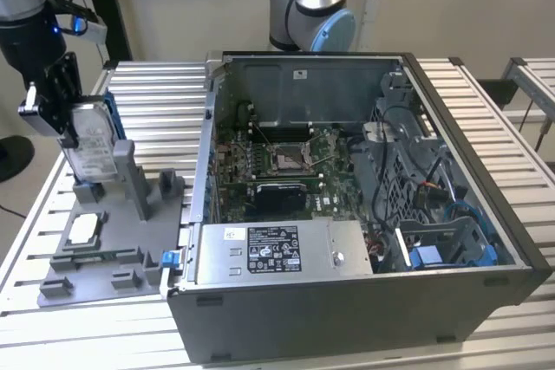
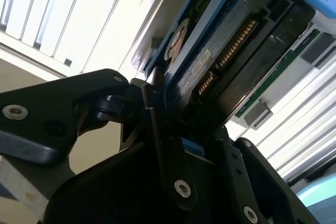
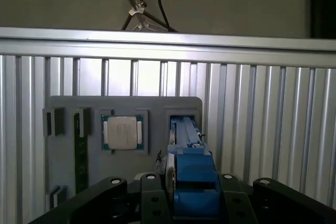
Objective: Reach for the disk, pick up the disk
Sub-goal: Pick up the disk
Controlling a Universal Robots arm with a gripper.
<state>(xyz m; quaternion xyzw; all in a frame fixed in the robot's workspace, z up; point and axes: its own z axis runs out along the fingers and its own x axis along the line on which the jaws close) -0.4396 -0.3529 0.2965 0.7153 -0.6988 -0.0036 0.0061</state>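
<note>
The disk (image 1: 94, 149), silver-grey with a white label and blue rails, stands on edge at the exterior view's left. My gripper (image 1: 69, 132) is shut on it from above. Its lower edge sits just over the grey holder block (image 1: 87, 190); I cannot tell whether they touch. In the first wrist view the disk (image 3: 193, 169) shows edge-on as a blue rail between my gripper (image 3: 191, 187). In the second wrist view one of the black fingers (image 2: 163, 145) presses against the disk (image 2: 226, 51), whose connector pins face the camera.
The grey fixture plate (image 1: 104, 275) under the disk carries a small square silver chip (image 1: 84, 229) and a memory stick (image 3: 80, 150). An open computer case (image 1: 364, 188) fills the middle of the slatted metal table (image 1: 156, 93). A second arm's base (image 1: 312, 6) stands behind the case.
</note>
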